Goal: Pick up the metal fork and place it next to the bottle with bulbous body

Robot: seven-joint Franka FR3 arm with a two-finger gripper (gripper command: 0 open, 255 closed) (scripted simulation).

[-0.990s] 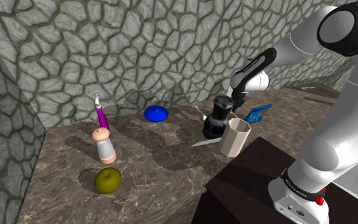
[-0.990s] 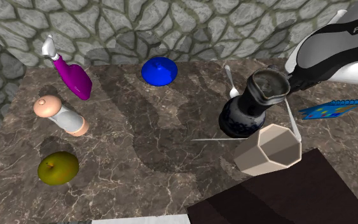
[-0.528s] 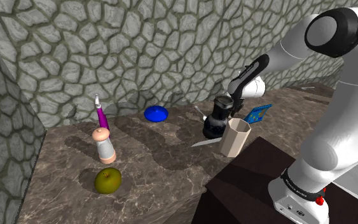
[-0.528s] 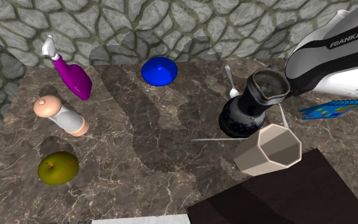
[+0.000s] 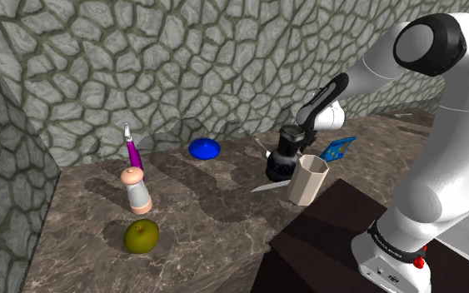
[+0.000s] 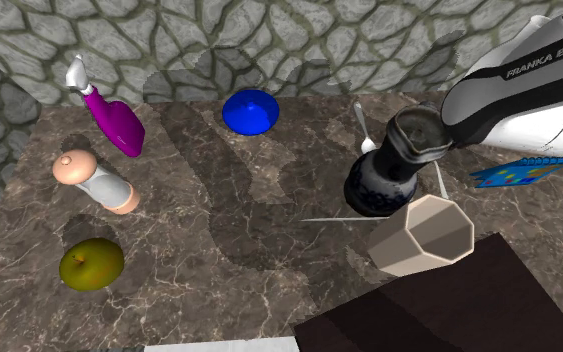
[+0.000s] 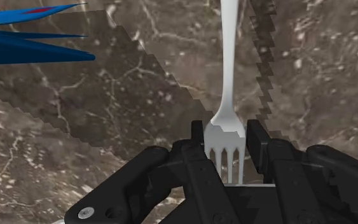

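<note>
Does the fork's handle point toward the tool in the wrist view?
No, the fork's prongs lie at the tool, and its handle runs away from it.

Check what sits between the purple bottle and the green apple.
A peach-capped grey shaker stands there, apart from both; the second exterior view shows it.

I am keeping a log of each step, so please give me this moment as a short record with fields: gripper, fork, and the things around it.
gripper: open, one finger on each side of the fork's head
fork: white, lying flat on the brown table
near fork: dark bottle, beige cup, blue card
other end of table: purple bottle, green apple, blue bowl
</note>
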